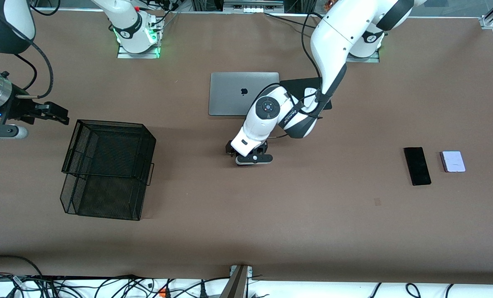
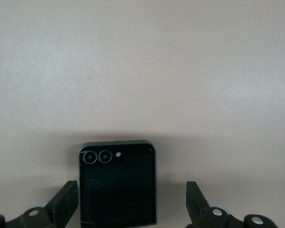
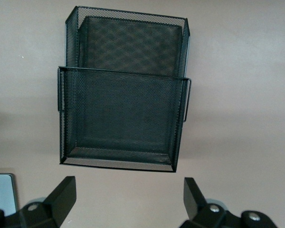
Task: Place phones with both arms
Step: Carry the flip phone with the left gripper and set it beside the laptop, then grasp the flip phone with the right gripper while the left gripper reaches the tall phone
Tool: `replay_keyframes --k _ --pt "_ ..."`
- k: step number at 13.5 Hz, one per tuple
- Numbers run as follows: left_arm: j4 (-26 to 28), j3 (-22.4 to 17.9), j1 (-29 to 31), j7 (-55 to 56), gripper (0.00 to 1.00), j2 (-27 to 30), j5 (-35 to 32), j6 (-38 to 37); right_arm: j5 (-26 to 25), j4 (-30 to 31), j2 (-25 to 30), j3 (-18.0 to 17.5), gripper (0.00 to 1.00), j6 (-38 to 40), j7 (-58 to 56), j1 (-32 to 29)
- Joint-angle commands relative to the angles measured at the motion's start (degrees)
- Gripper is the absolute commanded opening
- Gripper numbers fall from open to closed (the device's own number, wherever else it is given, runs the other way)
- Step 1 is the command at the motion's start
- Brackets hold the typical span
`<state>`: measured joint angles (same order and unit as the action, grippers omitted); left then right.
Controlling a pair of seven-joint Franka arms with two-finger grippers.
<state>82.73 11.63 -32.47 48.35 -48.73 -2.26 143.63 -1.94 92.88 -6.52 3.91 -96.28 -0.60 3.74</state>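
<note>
Your left gripper (image 2: 133, 202) stands released around the small black flip phone (image 2: 118, 185) lying flat mid-table (likely a handover spot), while your right gripper (image 3: 128, 199) waits open near the mesh basket (image 1: 105, 165).

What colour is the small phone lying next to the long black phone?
Pale lilac, seen best in the front view, beside the long black phone.

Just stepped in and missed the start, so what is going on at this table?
The left hand is low at mid-table, open astride the small squarish black phone, which lies flat on the brown table. The right hand hangs open above the black wire-mesh tiered tray. The long slim black phone and small pale lilac phone lie side by side toward the left arm's end.
</note>
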Motion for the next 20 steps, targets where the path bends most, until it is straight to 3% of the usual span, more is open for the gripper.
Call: replay_keyframes --k 1,3,6,9,11,13,15,17,18,20 --pt "0.16 -1.69 2.74 0.96 1.00 6.60 -1.51 -12.34 0.97 0.54 0.10 0.14 1.00 -0.66 -0.89 -0.05" --pt "-0.11 -2.22 8.79 0.17 1.00 11.00 -1.69 -24.04 0.98 0.28 -0.51 -0.39 1.00 -0.75 0.85 1.78" --pt "-0.11 -2.31 18.46 -7.80 1.00 14.97 -3.18 -37.86 1.41 -0.16 -3.84 -0.39 1.00 -3.81 14.18 10.99" --pt "0.94 -2.14 24.71 -15.28 1.00 17.35 -11.51 -44.73 2.21 -1.56 -9.28 -0.39 1.00 -8.99 27.19 21.71" --pt "4.61 -2.22 27.97 -20.99 1.00 19.10 -12.94 -44.49 2.03 -6.98 -16.56 -0.39 1.00 -12.34 37.46 30.58" --pt "9.36 -1.35 35.25 -29.67 1.00 20.59 -12.86 -40.47 1.94 -15.93 -26.04 -0.39 1.00 -14.80 46.70 38.15" --pt "20.48 -1.34 38.78 -32.53 1.00 25.41 -12.86 -30.39 1.94 -22.81 -33.79 -0.39 1.00 -18.04 54.44 43.61" --pt "34.11 -1.69 40.28 -32.71 1.00 30.78 -12.94 -15.12 1.85 -23.28 -38.46 -0.30 1.00 -24.45 56.33 45.91" --pt "38.34 -1.70 42.64 -33.06 1.00 31.93 -14.34 -9.04 1.51 -23.19 -40.57 -0.30 1.00 -26.83 55.63 45.83" --pt "39.88 -1.61 48.17 -37.78 1.00 30.98 -19.60 -2.68 0.45 -22.92 -43.83 0.05 1.00 -28.78 51.61 45.31"
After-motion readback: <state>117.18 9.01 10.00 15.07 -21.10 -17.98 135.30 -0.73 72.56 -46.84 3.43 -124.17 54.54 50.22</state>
